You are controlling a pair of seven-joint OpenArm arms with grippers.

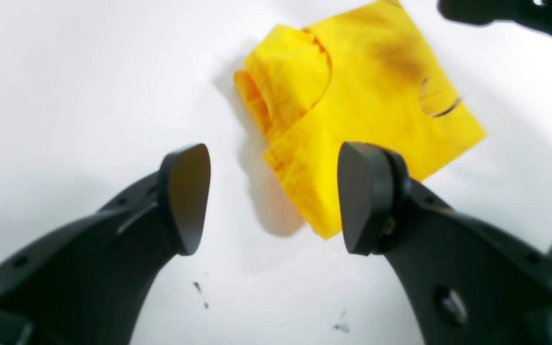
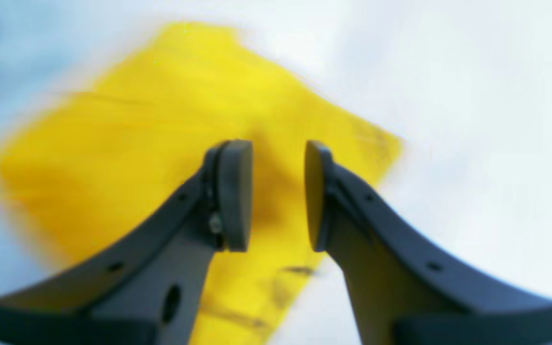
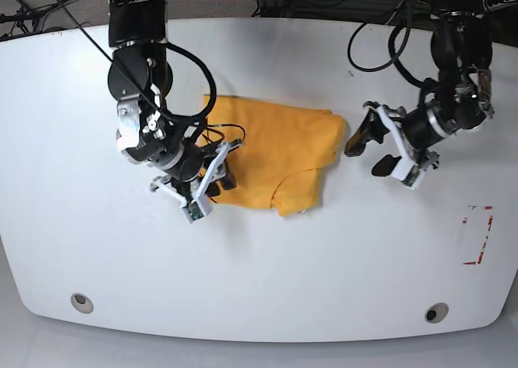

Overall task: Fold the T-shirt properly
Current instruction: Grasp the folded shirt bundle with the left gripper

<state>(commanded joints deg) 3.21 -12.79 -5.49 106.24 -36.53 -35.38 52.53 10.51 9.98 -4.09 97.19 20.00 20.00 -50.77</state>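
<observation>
One compact yellow T-shirt [image 3: 271,159] lies folded near the middle of the white table [image 3: 324,271], its long axis running roughly across the base view, with one thicker end bunched toward that view's right. In the left wrist view a curved seam and part of the black print show on top.

The right gripper [image 3: 212,179] hangs over the shirt's near-left edge, jaws parted by a small gap and holding nothing; its own blurred camera shows cloth directly under the fingertips. The left gripper [image 3: 380,148] sits just off the shirt's opposite end, jaws wide apart and empty, with bare table between them and the cloth.

So the right arm looks nearer for any further fold or smoothing; the left would have to reach inward first.
</observation>
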